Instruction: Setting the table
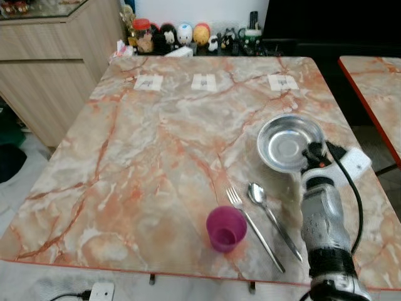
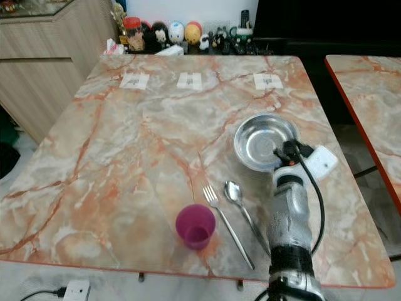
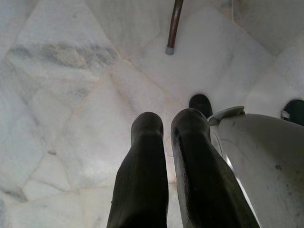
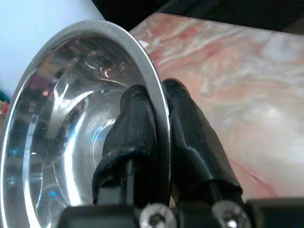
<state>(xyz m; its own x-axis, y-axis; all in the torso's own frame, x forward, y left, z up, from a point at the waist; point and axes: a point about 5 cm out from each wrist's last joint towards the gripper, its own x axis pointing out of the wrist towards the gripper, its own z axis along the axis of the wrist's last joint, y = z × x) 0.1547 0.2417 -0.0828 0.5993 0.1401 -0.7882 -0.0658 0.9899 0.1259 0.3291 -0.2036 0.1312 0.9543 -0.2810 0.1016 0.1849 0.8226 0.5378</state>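
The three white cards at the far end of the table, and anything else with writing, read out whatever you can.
Three white cards: dark marks, too small to read.
Figurines and jars behind the table: no legible text.
Steel bowl, held by the right pincer: no markings.
Purple cup, fork, spoon: none.

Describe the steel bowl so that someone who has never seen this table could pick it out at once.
Start at the marble-patterned table with orange veins and go to its right side, just beyond the fork and spoon. There the right gripper has its black fingers pinched over the rim of the steel bowl. It is the only shiny, round metal dish; the nearby cup is purple.
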